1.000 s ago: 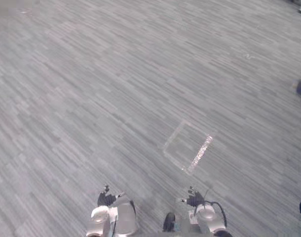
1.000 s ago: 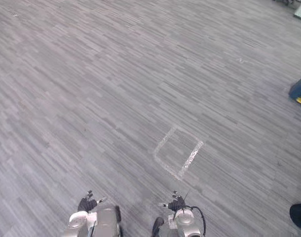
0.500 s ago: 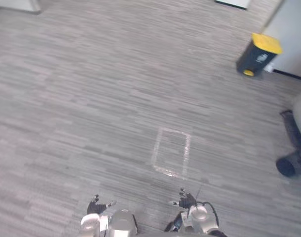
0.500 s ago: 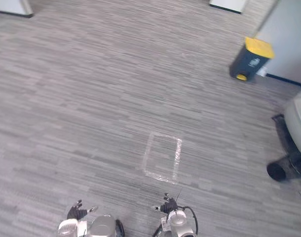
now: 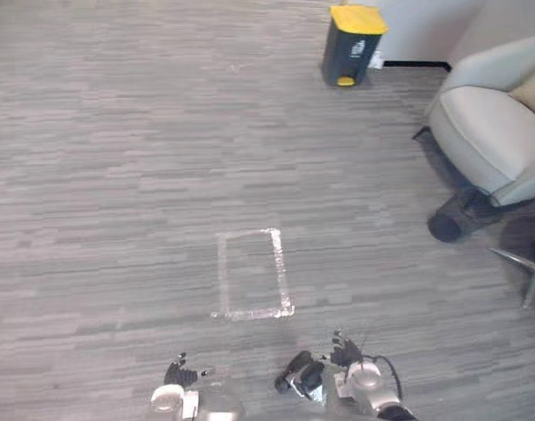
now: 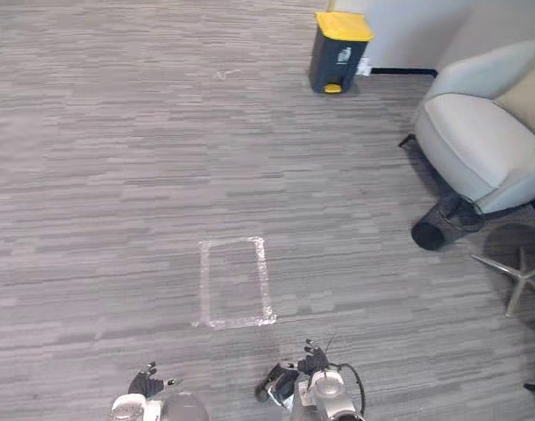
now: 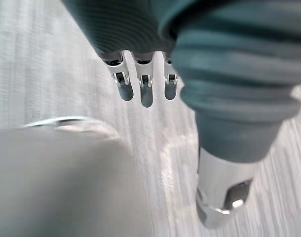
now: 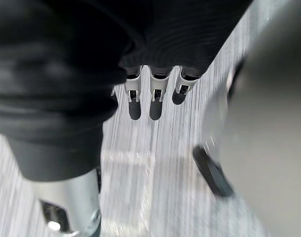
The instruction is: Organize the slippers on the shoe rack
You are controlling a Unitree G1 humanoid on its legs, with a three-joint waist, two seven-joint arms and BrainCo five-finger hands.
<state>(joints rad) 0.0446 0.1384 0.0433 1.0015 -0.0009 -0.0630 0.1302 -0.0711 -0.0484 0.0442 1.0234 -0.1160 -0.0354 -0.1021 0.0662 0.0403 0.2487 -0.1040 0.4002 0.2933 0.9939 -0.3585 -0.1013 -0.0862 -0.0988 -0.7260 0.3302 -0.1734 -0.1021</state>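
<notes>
My left hand point(image 5: 175, 373) hangs low at the near edge of the eye views, over grey striped carpet. In its wrist view the fingers point(image 7: 145, 91) point straight down and the thumb point(image 7: 222, 197) stands apart, with nothing held. My right hand point(image 5: 342, 353) hangs beside it, a little further right. Its fingers point(image 8: 155, 98) are also straight and relaxed over the carpet, thumb point(image 8: 66, 202) apart, holding nothing.
A taped rectangle point(image 5: 250, 274) marks the carpet just ahead. A dark bin with a yellow lid point(image 5: 353, 44) stands far ahead by the wall. A light grey armchair point(image 5: 495, 132) fills the right side, with a dark cylinder point(image 5: 452, 224) at its foot.
The camera has swung round: the bin and the taped rectangle have slid left in the picture and the armchair has come into view. Both hands hang as before.
</notes>
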